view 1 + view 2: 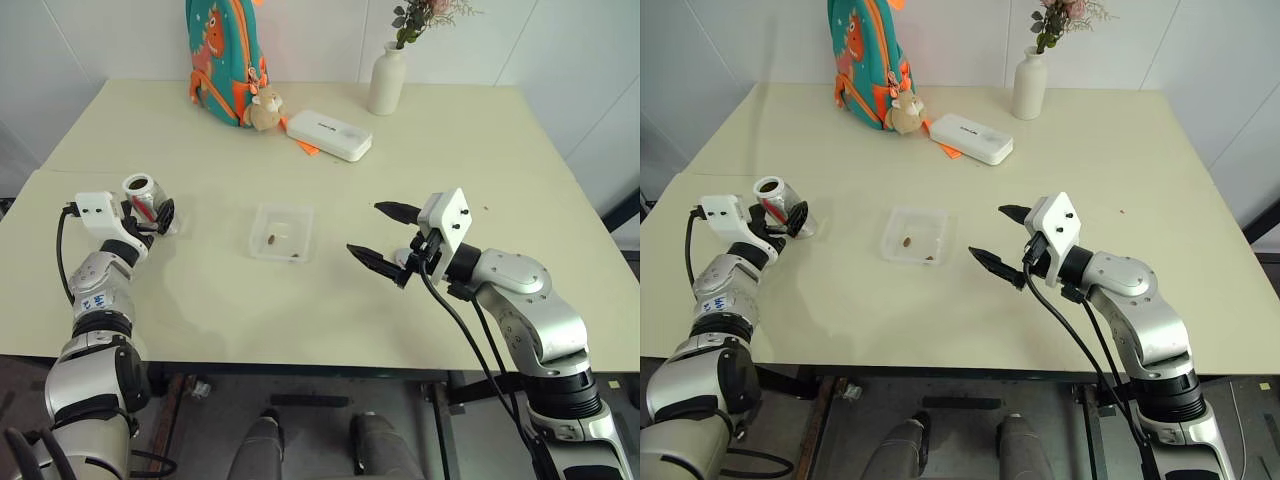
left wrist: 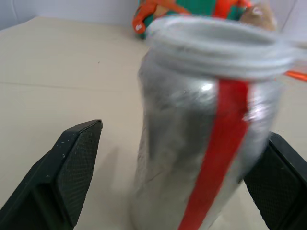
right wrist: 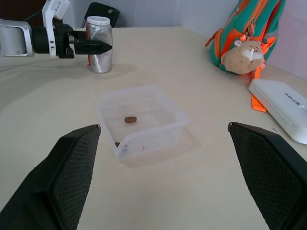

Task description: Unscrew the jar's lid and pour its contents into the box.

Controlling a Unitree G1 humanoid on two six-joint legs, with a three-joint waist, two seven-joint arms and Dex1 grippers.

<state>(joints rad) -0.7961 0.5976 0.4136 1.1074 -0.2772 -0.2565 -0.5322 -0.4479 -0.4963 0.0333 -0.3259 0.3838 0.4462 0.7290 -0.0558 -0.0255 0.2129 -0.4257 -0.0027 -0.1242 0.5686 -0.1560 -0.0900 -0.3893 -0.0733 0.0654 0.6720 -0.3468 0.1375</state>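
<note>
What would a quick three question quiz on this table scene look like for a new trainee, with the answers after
1. True or false: the jar stands upright on the table with no lid on it.
2. Where do the brown bits lie?
A. in the jar
B. in the box
C. on the white case
3. Fill in: the left gripper is ____ around the jar, and the right gripper is open.

Key
1. True: its mouth is uncovered.
2. B: they lie on the floor of the clear box.
3. Open: its fingers stand on either side of the jar.
</note>
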